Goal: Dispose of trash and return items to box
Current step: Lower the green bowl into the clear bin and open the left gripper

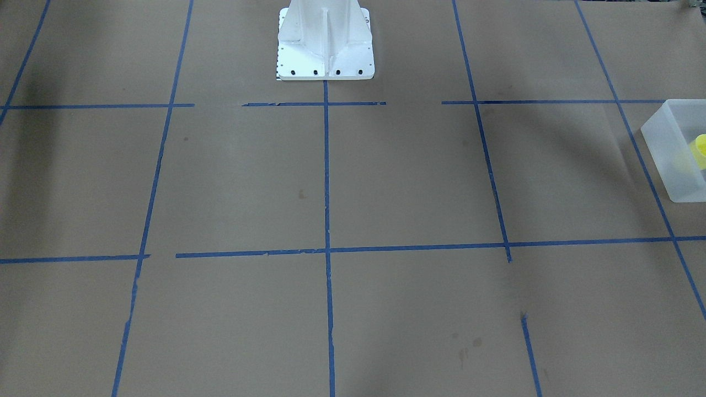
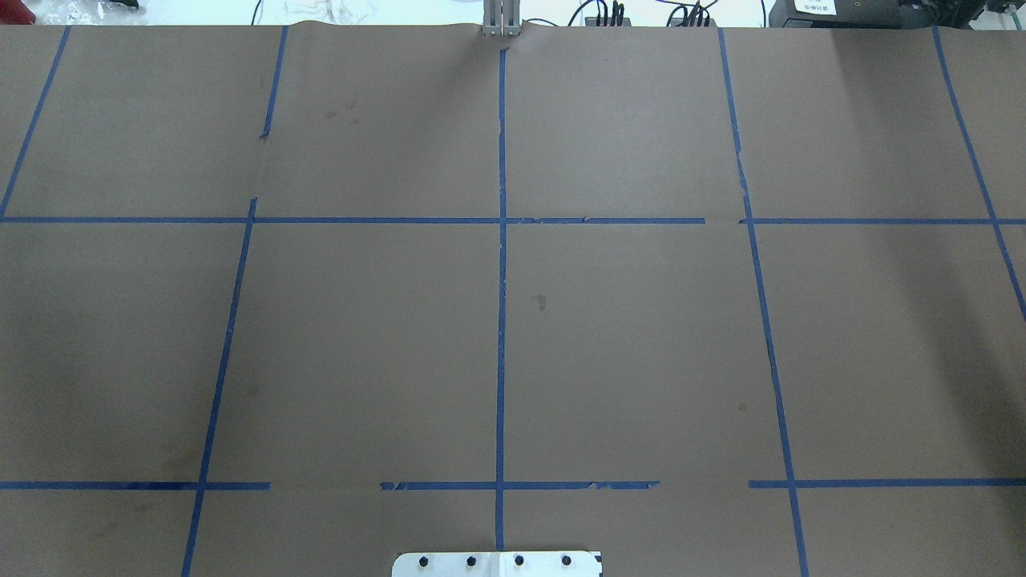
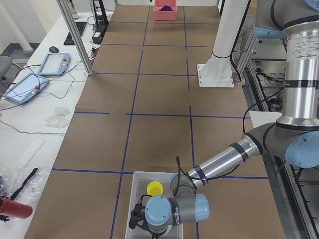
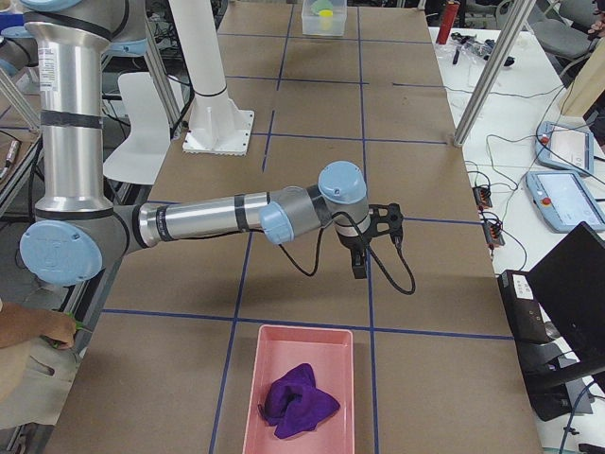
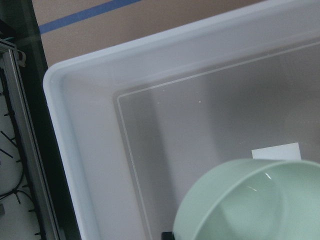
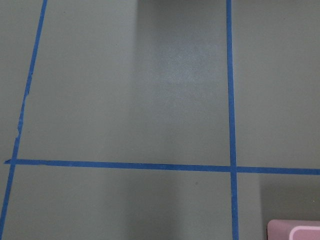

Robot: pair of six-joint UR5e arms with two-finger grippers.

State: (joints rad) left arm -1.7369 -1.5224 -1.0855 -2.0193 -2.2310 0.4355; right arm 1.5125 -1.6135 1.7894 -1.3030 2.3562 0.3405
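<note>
- Exterior left view: the yellow cup (image 3: 155,188) sits inside the frosted box (image 3: 149,174) at the table's near end.
- The left gripper (image 3: 137,219) hangs over the box, with a mint-green bowl (image 5: 250,200) close under its camera. Its grip cannot be told.
- The right gripper (image 4: 360,268) hovers above the table (image 4: 425,284), well apart from the box. Its jaws are wide open.

A brown-papered table (image 2: 641,336) is divided into rectangles by blue tape lines (image 2: 502,361). A white base plate (image 2: 497,567), studded with four dark bolts (image 2: 470,560), is cut off at the near edge. A faint mark (image 2: 539,302), possibly a stain, is seen near the centre.
</note>
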